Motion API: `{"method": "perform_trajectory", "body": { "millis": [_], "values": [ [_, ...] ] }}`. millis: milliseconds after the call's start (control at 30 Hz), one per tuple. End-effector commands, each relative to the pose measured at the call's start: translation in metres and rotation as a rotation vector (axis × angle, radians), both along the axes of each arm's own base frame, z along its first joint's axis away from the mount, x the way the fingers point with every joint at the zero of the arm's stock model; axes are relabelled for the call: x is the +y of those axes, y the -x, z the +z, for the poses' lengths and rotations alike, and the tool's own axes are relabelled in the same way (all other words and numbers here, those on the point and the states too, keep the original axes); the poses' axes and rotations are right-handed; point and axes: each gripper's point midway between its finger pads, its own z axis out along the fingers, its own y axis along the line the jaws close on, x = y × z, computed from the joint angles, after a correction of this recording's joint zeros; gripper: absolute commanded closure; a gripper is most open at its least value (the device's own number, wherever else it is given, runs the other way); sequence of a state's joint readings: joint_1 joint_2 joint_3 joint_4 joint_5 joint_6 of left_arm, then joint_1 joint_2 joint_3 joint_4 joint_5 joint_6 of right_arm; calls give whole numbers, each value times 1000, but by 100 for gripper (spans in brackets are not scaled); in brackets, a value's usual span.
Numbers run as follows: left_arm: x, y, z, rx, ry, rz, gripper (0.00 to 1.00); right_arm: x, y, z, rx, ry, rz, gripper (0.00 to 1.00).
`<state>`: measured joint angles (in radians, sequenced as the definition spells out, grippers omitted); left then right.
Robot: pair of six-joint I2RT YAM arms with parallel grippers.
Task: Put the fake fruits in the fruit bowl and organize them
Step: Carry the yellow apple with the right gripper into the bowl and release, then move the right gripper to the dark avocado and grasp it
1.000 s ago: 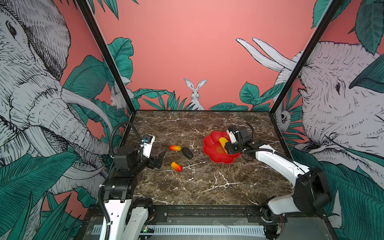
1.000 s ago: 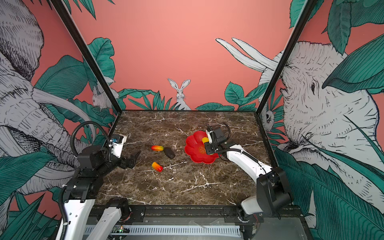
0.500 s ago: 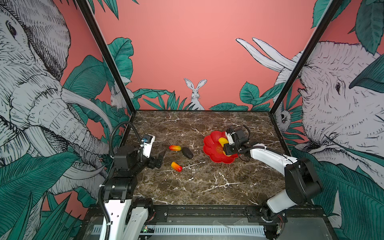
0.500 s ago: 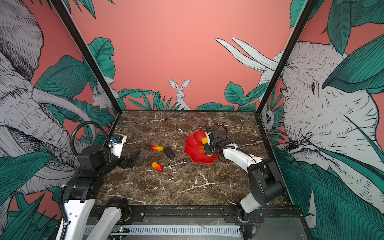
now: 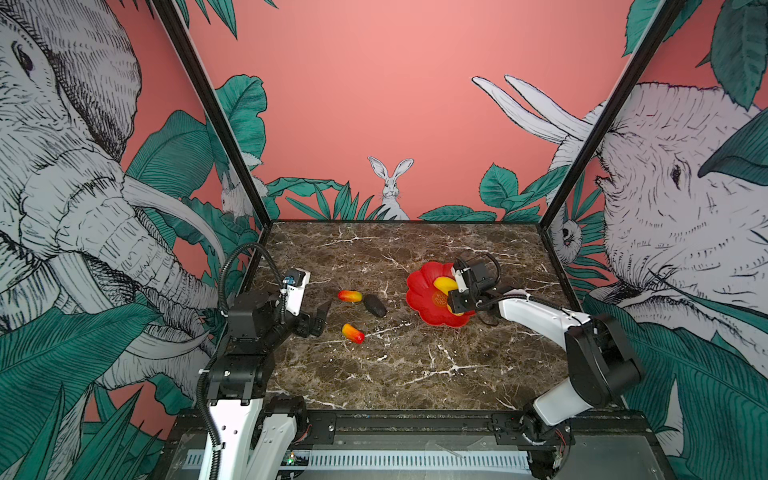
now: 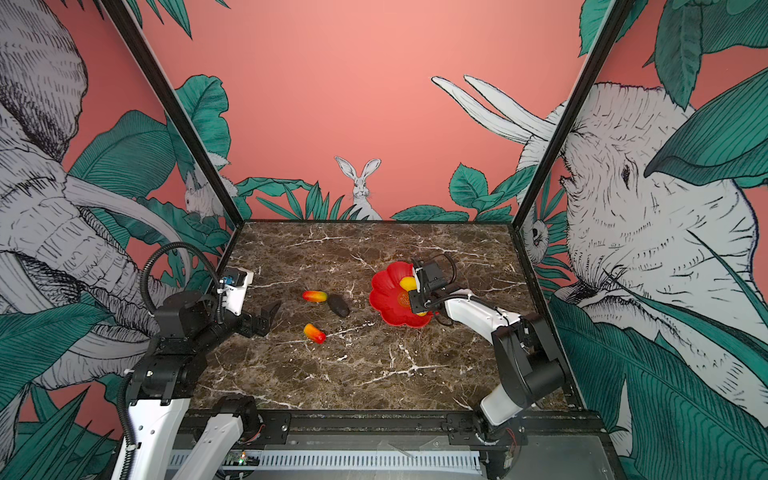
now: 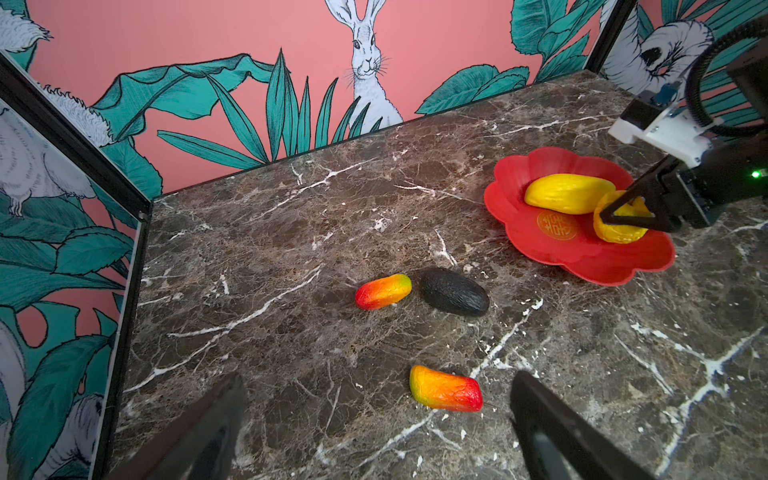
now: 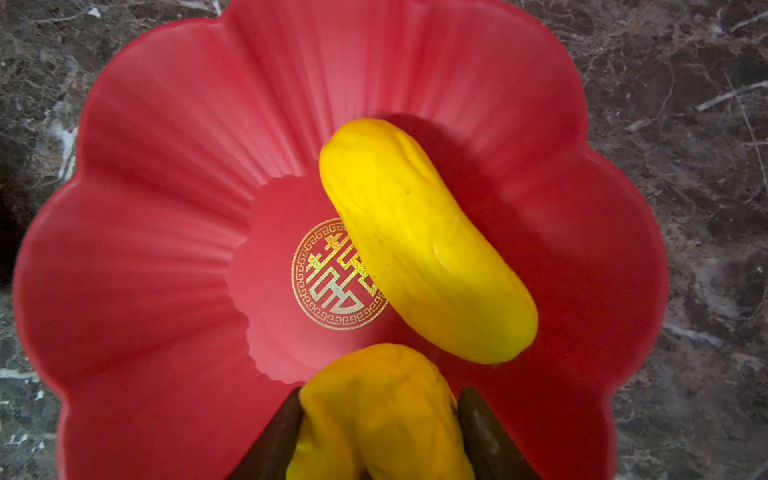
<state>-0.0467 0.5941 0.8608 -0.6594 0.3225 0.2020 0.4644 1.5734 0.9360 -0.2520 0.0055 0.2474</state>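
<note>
between the fingers of the right pincer (image 8: 381, 399), which press on it from both sides, sits the bumpy yellow fruit (image 7: 619, 232), held low over the near edge of the fruit bowl (image 8: 166, 166); whether it touches the red floor cannot be told. just beyond this pincer's tips the yellow oblong (image 8: 424, 241) lies inside the bowl, covering part of the gold mark (image 8: 328, 286) and very close to the held fruit. so one fruit is plainly in place, and a second looks to be only a release away. the other three lie out on the marble table (image 7: 332, 208), on the far side of the bowl from the right pincer and well apart from it. the left pincer (image 7: 378, 380) is spread wide and empty above the table. one red-to-yellow mango (image 7: 445, 388) lies just ahead of it, closer to the finger on the bowl's side. the second mango (image 7: 382, 291) and the dark oval (image 7: 455, 291) lie farther ahead, just beside each other, between the left pincer and the bowl. by this reckoning the task is under half done: the held fruit is to be let go, three are to be fetched, and the lot then arranged. most of the bowl beyond the right pincer's tips, on the side away from the oblong, is bare.
</note>
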Motion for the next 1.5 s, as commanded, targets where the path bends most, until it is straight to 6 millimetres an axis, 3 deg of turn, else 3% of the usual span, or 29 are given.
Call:
{"method": "perform_trajectory", "body": {
  "millis": [0,367,633,767,867,933,1067,1300,1467],
  "values": [
    [-1,-1,0,-11,8,-4,0,-2,-9,-2,-23,2,-32,51],
    [0,0,0,-15,6,-2,0,-2,-8,-5,-3,18,-26,26],
    [0,0,0,-16,6,-3,0,-6,2,58,-82,8,4,2],
    [0,0,0,-15,5,-1,0,2,11,89,-127,-18,44,1],
    [0,0,0,-15,5,-1,0,30,18,106,-160,-51,138,1],
    [0,0,0,-15,5,-2,0,58,22,111,-175,-54,226,1],
    [0,1,0,-15,5,-1,0,115,26,106,-160,-58,376,1],
    [0,1,0,-19,5,-1,0,210,26,69,-82,-55,594,1],
    [0,1,1,-21,7,-2,0,249,18,40,-12,-103,634,1]
  ]
}}
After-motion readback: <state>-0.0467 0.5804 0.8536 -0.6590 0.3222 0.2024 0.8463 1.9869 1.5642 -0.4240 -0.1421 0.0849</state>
